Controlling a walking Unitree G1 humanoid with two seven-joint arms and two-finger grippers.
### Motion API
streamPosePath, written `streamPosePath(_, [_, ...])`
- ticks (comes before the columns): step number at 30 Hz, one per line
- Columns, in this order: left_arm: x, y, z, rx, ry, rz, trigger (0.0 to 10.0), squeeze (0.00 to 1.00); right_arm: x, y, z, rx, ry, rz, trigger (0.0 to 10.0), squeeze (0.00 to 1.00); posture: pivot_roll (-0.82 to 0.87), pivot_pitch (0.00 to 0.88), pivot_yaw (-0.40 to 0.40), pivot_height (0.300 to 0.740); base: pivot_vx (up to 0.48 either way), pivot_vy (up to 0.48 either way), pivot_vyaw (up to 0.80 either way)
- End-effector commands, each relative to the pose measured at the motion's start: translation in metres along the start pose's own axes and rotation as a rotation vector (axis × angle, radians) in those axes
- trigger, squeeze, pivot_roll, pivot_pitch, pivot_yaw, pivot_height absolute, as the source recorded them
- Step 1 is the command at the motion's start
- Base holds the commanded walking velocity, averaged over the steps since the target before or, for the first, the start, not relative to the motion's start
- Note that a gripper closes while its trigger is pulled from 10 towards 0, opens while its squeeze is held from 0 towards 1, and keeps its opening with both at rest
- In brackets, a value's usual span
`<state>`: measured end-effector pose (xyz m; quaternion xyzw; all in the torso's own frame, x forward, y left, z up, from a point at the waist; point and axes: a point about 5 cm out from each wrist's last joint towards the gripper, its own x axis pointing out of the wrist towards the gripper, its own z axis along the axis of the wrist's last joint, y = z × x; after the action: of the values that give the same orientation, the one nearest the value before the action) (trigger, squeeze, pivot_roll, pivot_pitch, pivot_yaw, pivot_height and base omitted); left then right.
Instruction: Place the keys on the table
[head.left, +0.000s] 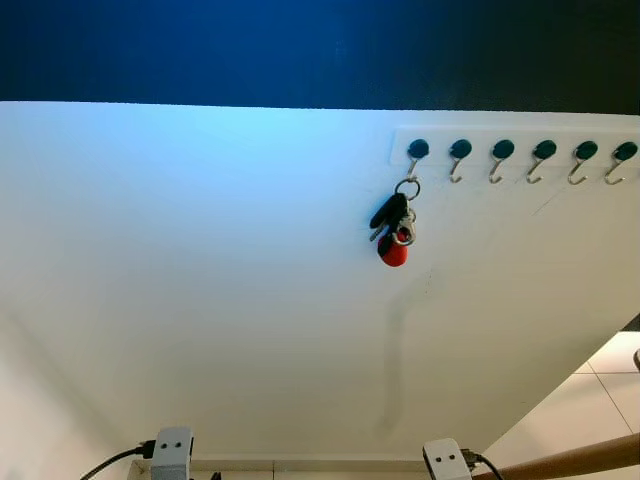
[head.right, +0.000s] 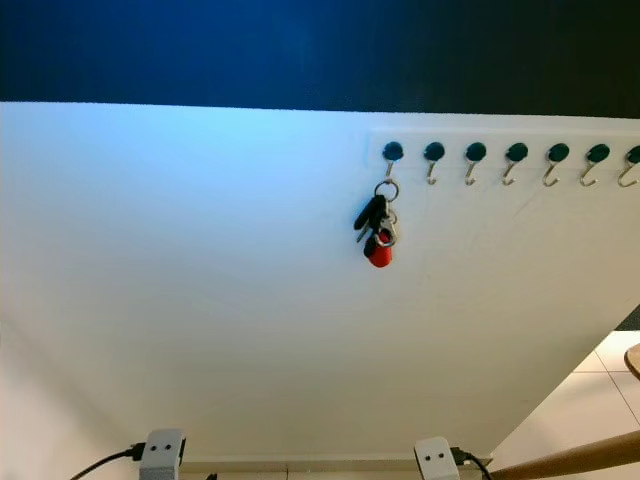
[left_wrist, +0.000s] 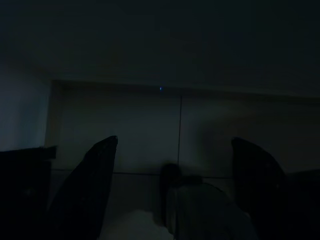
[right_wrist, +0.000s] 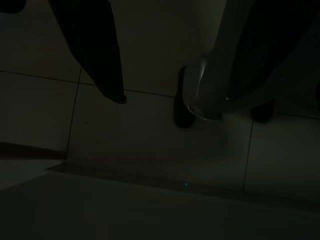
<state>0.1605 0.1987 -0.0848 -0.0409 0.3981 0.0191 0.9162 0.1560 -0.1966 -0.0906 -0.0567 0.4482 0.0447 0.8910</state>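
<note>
The keys hang lengthwise from the leftmost hook on the wall, high above our arms. Both grippers hang low (fingers spread, empty, over dark floor tiles); we judge the right gripper nearer.

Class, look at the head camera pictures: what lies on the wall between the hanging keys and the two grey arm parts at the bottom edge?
Nothing but bare white wall lies between the keys and the arm parts, seen in both eye views.
</note>
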Motion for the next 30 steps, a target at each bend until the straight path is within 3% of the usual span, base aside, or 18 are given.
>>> streamPosePath(1, [-0.001, 0.003, -0.001, 0.018, 0.003, 0.003, 10.0, 0.0, -0.001, 0.0, -0.003, 0.001, 0.007, -0.004, 10.0, 0.0, 0.0, 0.037, -0.015, 0.74, 0.0, 0.0, 0.0])
streamPosePath(11, [0.001, 0.001, 0.004, 0.01, -0.014, -0.003, 10.0, 0.0, -0.001, 0.002, -0.007, 0.005, 0.021, -0.005, 10.0, 0.0, 0.0, 0.042, -0.008, 0.74, 0.0, 0.0, 0.0])
streamPosePath(30, [0.004, -0.006, 0.011, 0.028, -0.032, -0.025, 10.0, 0.0, -0.002, 0.003, -0.01, 0.008, 0.03, -0.006, 10.0, 0.0, 0.0, 0.047, -0.009, 0.74, -0.339, 0.0, 0.0])
